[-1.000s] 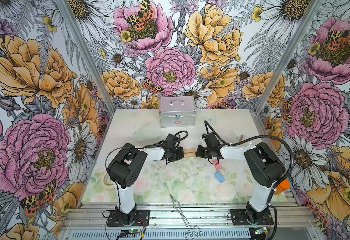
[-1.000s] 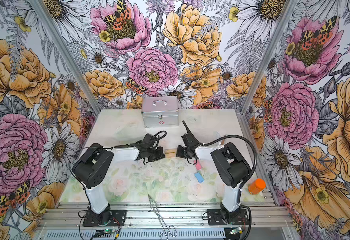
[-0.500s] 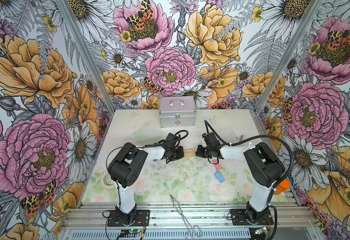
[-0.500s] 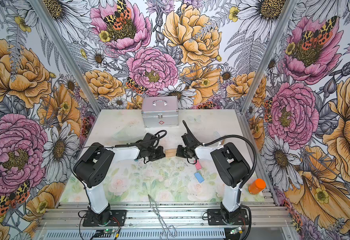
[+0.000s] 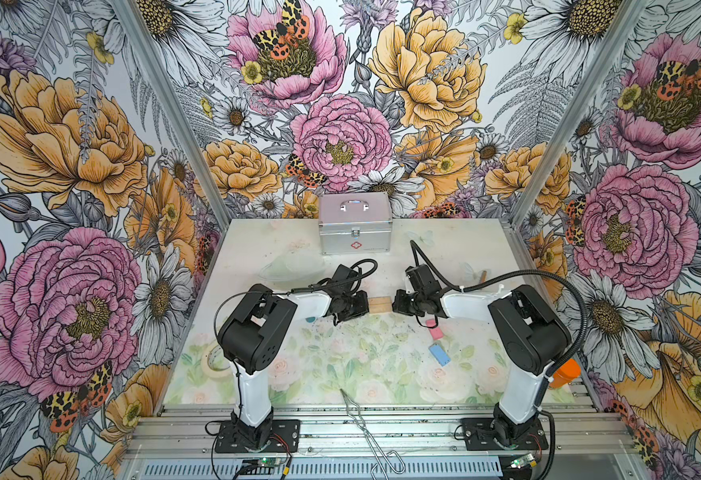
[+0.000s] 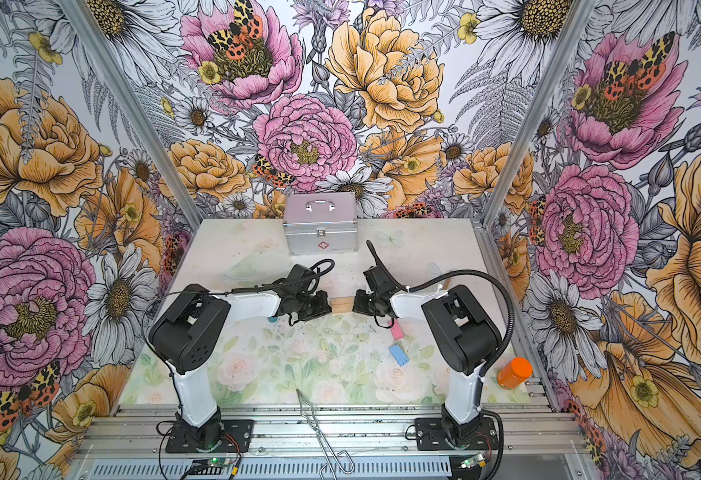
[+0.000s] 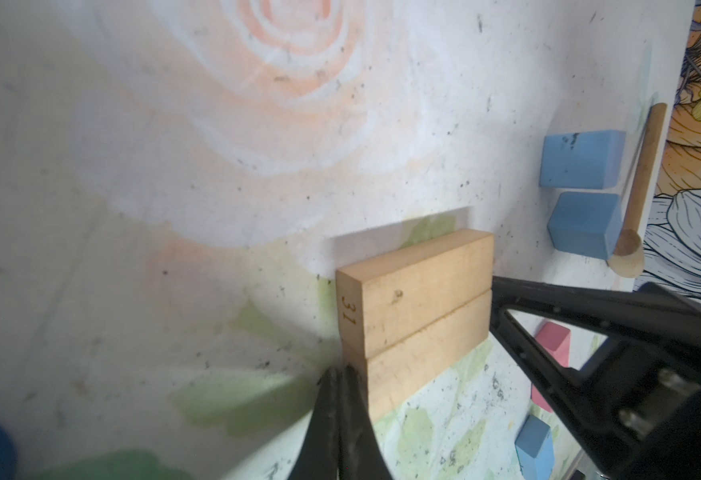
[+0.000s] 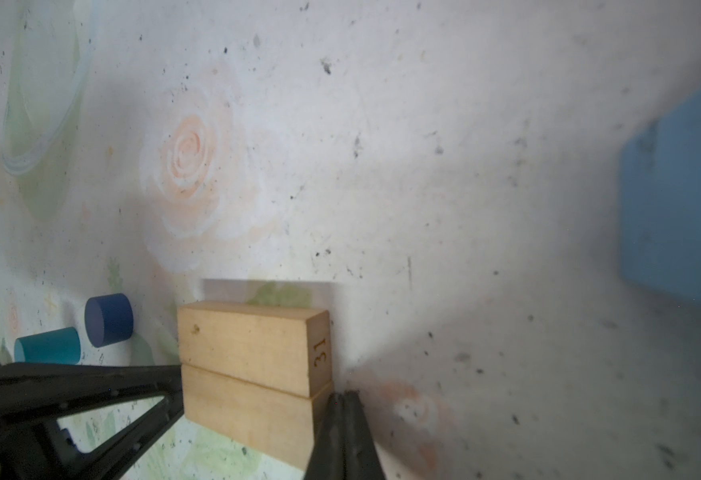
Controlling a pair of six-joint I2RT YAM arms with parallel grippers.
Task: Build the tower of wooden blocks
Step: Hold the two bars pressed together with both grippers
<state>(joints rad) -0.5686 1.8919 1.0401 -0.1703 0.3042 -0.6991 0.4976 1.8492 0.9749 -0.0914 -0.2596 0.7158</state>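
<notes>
Two tan planks [image 5: 380, 304] [image 6: 342, 305] lie side by side, touching, at the middle of the table. My left gripper [image 5: 366, 306] [image 7: 340, 371] is shut and empty, with its tip against one end of the pair. My right gripper [image 5: 394, 305] [image 8: 343, 395] is also shut and empty, its tip against the opposite end. A pink slab [image 5: 436, 332] and a blue slab [image 5: 440, 354] lie under the right arm. A dark blue cylinder [image 8: 109, 319] and a teal cylinder [image 8: 47, 350] lie behind the left gripper. Light blue cubes [image 7: 581, 160] sit beyond the right gripper. No tower shows in any view.
A silver case [image 5: 355, 228] stands at the back middle. A tape roll [image 5: 213, 361] lies at the front left, an orange bottle [image 5: 564, 372] at the front right, and metal tongs [image 5: 361, 419] on the front rail. A wooden stick [image 5: 483, 275] lies at the right.
</notes>
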